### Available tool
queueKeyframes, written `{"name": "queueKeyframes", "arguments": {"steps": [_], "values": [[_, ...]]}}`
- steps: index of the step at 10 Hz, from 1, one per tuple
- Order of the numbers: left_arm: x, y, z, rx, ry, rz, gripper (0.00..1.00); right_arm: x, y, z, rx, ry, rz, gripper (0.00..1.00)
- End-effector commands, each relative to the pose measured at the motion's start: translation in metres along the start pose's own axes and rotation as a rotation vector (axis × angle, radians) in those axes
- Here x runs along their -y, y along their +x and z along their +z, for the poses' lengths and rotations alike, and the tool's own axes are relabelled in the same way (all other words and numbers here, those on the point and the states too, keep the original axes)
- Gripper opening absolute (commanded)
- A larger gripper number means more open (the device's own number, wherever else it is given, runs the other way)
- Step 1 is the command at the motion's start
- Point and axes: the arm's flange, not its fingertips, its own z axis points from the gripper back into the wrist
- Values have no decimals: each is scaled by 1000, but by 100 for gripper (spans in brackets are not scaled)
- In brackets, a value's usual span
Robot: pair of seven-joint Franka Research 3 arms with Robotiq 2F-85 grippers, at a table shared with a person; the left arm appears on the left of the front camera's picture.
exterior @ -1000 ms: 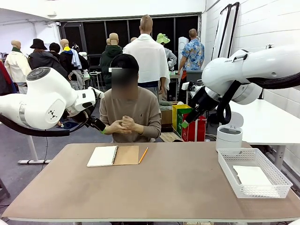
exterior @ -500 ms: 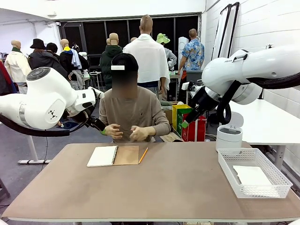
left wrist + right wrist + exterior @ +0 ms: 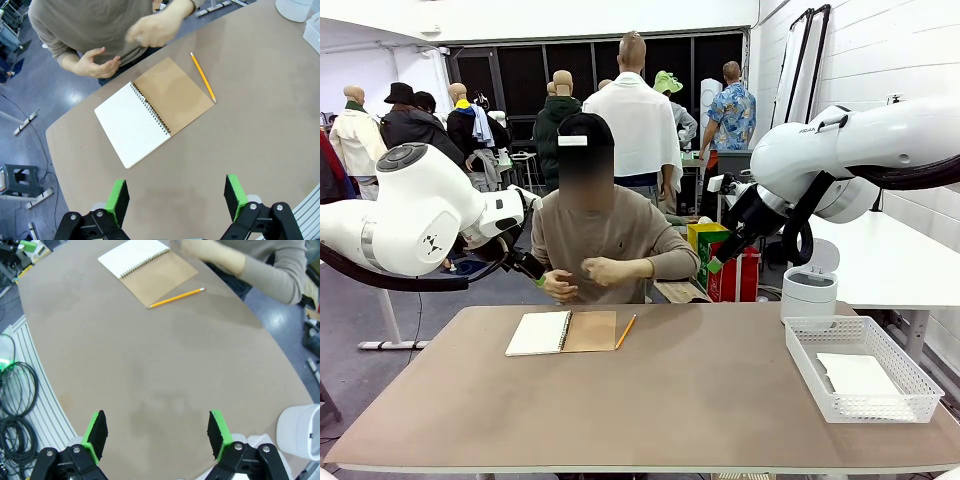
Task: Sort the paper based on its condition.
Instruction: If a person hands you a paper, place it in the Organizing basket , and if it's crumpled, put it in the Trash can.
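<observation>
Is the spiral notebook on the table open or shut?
Open. The notebook lies flat, a white page on one side of the spiral and the brown cover spread on the other, with a pencil beside it.

Two glossy white, rounded arms are showing black joint bands and cabling. Each end effector (image 3: 176, 196) (image 3: 156, 433) is wearing black fingers with green pads. The person is wearing what looks like a taupe long-sleeved top.

Lay open on the brown tabletop (image 3: 650, 390): a spiral-bound notebook with brown cardboard cover (image 3: 561, 332), yellow pencil (image 3: 626, 331) just beside. Stood near the right edge: a white plastic mesh basket (image 3: 910, 381), white lidded bin (image 3: 809, 290) behind.
</observation>
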Motion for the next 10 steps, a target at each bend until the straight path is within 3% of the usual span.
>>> {"name": "queueKeyframes", "arguments": {"steps": [1, 10], "values": [[-1, 0, 0, 0, 0, -3, 100, -1, 0, -1, -3, 6, 0, 100], [-1, 0, 0, 0, 0, -3, 100, -1, 0, -1, -3, 6, 0, 100]]}}
